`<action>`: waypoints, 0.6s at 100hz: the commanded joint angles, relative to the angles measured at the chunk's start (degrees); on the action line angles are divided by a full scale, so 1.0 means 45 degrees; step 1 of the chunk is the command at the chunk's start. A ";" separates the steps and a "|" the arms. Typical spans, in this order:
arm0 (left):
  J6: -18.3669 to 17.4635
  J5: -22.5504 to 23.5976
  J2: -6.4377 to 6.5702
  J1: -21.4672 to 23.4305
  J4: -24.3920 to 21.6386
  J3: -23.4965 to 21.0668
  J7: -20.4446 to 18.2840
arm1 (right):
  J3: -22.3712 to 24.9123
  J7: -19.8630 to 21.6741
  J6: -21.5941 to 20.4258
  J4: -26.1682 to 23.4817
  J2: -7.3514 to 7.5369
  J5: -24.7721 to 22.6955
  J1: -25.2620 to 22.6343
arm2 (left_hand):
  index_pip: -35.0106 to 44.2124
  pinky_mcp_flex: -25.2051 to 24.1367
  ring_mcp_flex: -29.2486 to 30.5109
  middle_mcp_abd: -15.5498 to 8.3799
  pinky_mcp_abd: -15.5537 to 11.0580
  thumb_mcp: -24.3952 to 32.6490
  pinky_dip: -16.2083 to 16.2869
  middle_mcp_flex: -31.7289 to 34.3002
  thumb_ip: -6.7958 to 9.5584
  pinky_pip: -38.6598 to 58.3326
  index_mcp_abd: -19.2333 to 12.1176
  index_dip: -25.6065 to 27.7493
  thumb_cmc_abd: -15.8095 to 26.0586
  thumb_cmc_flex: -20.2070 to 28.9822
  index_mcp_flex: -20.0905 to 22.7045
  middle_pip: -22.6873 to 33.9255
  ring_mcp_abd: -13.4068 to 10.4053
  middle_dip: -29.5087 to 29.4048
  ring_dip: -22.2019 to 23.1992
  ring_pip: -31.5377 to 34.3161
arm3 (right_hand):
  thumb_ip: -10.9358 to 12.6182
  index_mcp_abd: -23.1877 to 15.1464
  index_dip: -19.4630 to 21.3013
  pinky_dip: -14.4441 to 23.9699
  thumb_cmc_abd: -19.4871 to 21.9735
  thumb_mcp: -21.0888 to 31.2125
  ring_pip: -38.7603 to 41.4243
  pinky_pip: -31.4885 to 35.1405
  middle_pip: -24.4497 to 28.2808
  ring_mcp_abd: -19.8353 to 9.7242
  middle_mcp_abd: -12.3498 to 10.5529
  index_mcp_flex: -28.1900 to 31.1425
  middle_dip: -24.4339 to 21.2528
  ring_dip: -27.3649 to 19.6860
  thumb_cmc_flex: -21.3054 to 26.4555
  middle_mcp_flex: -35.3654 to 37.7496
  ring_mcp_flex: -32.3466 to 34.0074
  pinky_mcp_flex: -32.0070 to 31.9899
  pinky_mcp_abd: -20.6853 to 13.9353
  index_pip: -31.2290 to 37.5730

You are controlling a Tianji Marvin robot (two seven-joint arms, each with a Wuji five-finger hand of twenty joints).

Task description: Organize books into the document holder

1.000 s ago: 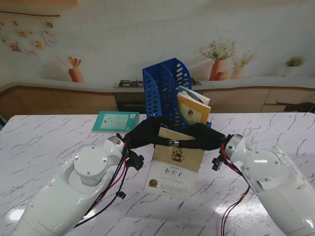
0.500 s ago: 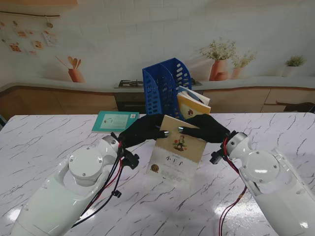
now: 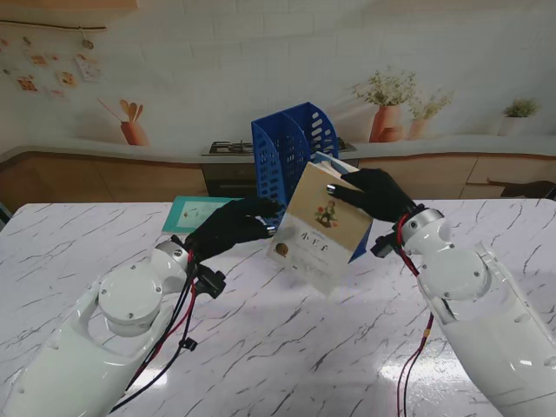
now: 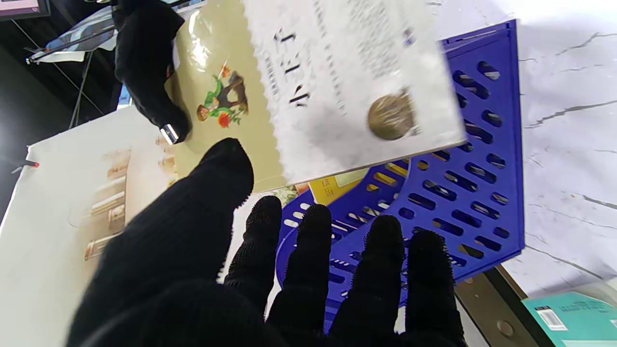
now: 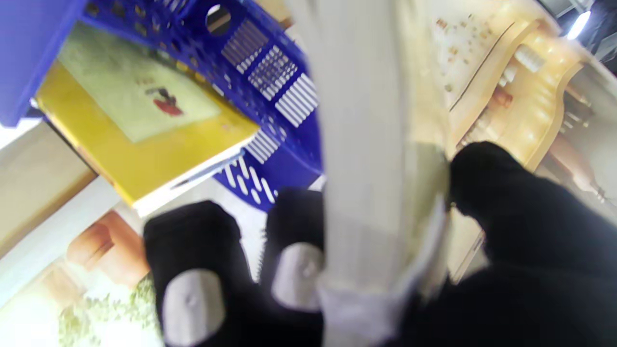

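A cream and white book with a small figure on its cover hangs tilted above the table, right in front of the blue document holder. My right hand is shut on its upper edge, thumb on one face and fingers on the other. My left hand is open beside the book's lower left edge, fingers spread and off the cover. A yellow book stands in the holder's right slot, mostly hidden in the stand view. A teal book lies flat on the table to the left.
The marble table stretches toward me under the raised book. The holder stands at the table's far edge, and its left slots show no book. Behind it is a printed kitchen backdrop.
The book has gone from being held up in both hands to being raised higher and tipped up toward the holder by my right hand. My left hand has come off it and dropped back to the left.
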 commanded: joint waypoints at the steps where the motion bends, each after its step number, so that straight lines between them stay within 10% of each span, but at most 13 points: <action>1: -0.0105 0.0045 0.0066 0.0232 -0.0035 -0.0133 -0.0179 | 0.0014 -0.0290 0.0191 0.0002 -0.0189 -0.0120 0.0369 | -0.0095 -0.0236 -0.0294 -0.0278 -0.0180 -0.0295 -0.0162 -0.0342 0.0281 -0.0472 -0.0245 -0.0035 0.0316 -0.0364 -0.0234 -0.0143 -0.0356 -0.0133 -0.0190 -0.0359 | 0.1244 0.2053 0.0544 0.0262 0.0665 0.1210 0.0447 0.3576 0.0361 -0.2874 -0.0282 0.1307 0.0049 0.0345 0.0258 0.1508 -0.0202 0.0737 -0.4568 0.2831; 60: 0.0330 0.0118 0.0160 0.0876 0.0029 -0.0707 -0.0475 | 0.0760 -0.0521 0.1322 0.0243 -0.0148 -0.1683 0.1341 | -0.0098 -0.0575 -0.0359 -0.0286 -0.0284 -0.0320 -0.0166 -0.0358 0.0277 -0.1139 -0.0297 0.0035 0.0282 -0.0244 -0.0109 -0.0244 -0.0194 -0.0148 -0.0280 -0.0528 | 0.1163 0.1873 0.0434 0.0451 0.0600 0.1381 0.0498 0.3576 0.0336 -0.2958 -0.0413 0.1389 0.0043 0.0427 0.0082 0.1623 -0.0202 0.0755 -0.4665 0.2912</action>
